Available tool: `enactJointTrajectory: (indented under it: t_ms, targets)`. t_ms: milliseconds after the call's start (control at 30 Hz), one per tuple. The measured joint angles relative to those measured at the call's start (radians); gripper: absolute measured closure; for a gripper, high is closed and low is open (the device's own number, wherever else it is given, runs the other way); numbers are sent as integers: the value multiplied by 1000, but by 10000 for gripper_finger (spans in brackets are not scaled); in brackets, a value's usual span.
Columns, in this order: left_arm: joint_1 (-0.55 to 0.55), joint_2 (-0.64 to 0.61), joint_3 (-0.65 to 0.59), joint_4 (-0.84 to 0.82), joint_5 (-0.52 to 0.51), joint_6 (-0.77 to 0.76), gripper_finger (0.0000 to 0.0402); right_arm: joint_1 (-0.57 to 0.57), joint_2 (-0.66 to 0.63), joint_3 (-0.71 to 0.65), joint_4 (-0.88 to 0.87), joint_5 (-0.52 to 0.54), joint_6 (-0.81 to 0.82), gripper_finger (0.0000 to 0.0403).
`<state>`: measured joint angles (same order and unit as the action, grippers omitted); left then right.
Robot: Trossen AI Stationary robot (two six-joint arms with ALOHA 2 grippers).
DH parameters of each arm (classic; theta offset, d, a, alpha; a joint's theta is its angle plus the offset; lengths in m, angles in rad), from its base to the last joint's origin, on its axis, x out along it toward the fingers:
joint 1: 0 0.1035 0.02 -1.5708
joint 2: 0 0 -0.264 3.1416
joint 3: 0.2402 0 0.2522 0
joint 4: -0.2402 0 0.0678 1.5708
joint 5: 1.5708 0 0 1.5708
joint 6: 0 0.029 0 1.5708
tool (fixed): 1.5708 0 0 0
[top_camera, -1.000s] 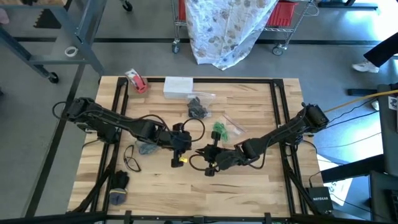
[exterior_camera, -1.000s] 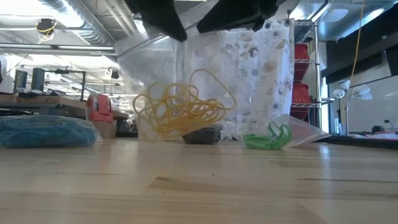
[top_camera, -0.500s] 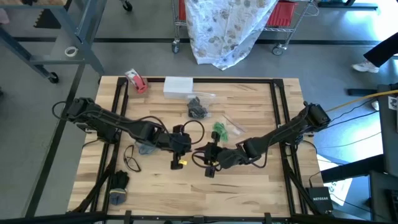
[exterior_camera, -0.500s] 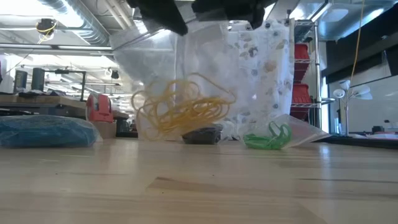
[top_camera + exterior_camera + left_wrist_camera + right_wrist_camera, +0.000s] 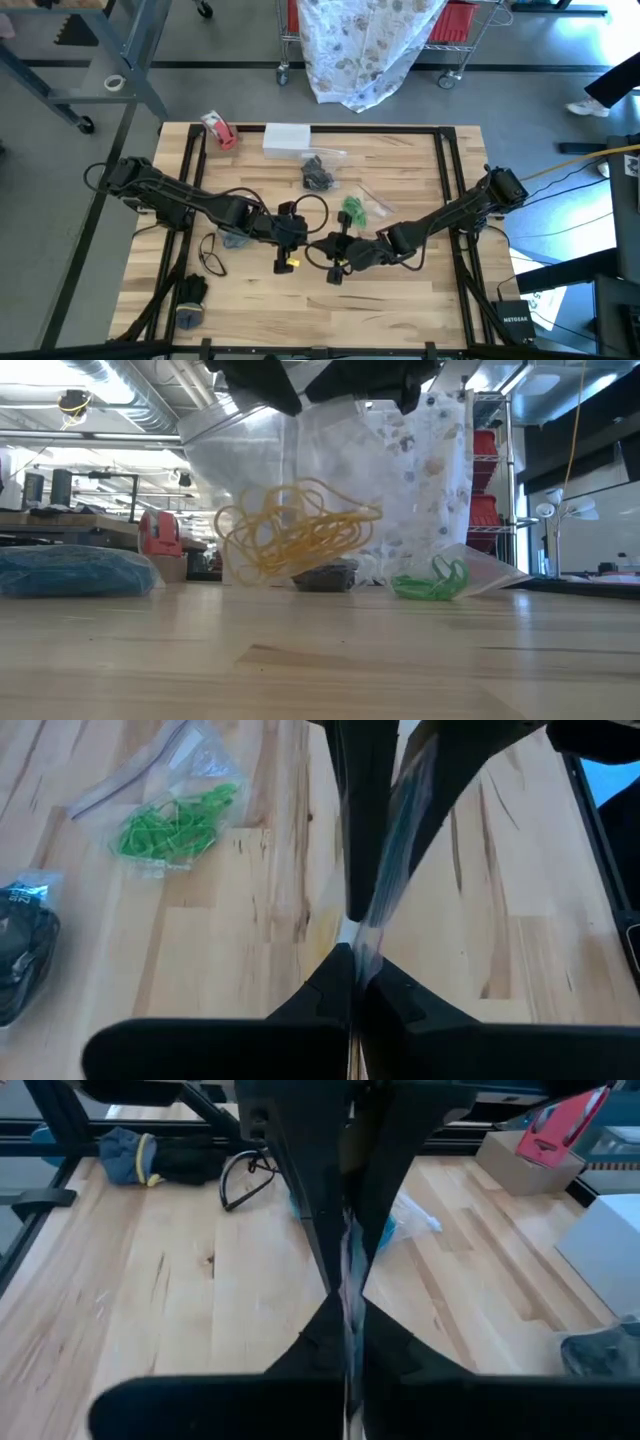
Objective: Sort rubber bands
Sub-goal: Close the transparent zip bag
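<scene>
I have the wooden surface (image 5: 420,300) under both arms, which meet at its centre. The clear plastic bag (image 5: 300,490) hangs off the surface between them, so its mouth likely stays up and open for sorting. My left pincer (image 5: 292,232) is clamped on one edge of it; my right pincer (image 5: 338,258), just toward four o'clock, is pinched on the film from the other side. The tan-yellow rubber bands (image 5: 295,532) dangle inside the bag. The green rubber bands (image 5: 353,211) sit bagged toward one o'clock, the black ones (image 5: 318,177) at twelve.
</scene>
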<state>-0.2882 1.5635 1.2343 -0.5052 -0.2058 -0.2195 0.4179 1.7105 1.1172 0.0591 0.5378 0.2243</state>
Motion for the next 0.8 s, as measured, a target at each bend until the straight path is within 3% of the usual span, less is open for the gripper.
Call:
enactJointTrajectory:
  t_ms: [167,500,800]
  targets:
    - [0,0,0,0,0,-7,391,0,0,0,-4,20,-2,401]
    - [1,-6,22,-108,0,21,332,0,0,0,-9,38,-28,402]
    - [13,-6,22,-130,-36,76,398,0,0,0,-9,38,-46,403]
